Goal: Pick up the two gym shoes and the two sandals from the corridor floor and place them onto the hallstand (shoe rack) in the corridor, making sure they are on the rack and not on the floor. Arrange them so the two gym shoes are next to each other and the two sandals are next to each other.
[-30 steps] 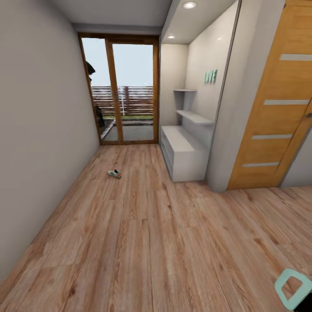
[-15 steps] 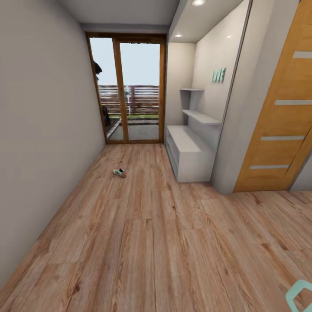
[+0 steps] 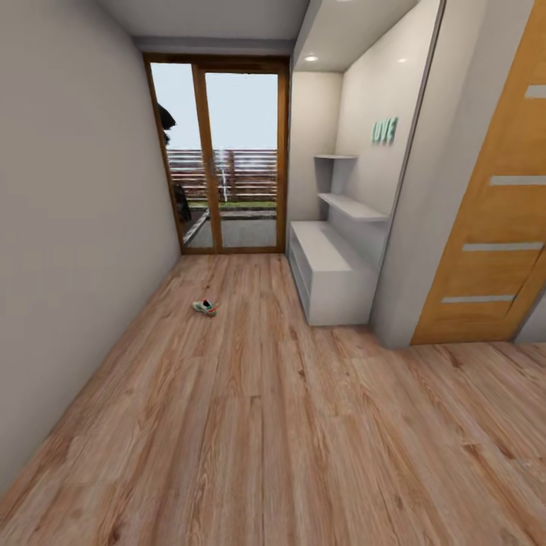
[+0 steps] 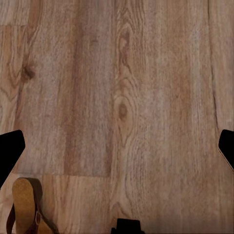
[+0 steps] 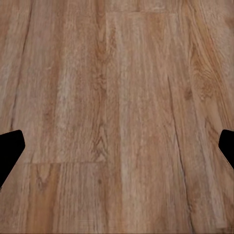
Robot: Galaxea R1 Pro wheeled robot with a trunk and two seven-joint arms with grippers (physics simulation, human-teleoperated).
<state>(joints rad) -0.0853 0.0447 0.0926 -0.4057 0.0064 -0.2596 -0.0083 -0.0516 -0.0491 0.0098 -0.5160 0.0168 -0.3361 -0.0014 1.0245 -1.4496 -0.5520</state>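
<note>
Left gripper [image 4: 117,151]: fingers spread wide, empty, over the corridor floor [image 4: 122,73]; a sandal [image 4: 24,207] lies near, cut off. Right gripper [image 5: 117,151]: likewise agape, empty. Gym shoe [image 3: 204,307]: far left, on floor. Hallstand [image 3: 327,265]: far right, bare. Step: approach; next, reach a shoe. Other shoes unseen.

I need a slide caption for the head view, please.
Corridor ahead: one gym shoe lies on the wood floor, apart from the white hallstand by the right wall.

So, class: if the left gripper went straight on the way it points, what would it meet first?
Most likely the bare floor, beside the sandal at the frame's edge; depth is unclear.
</note>
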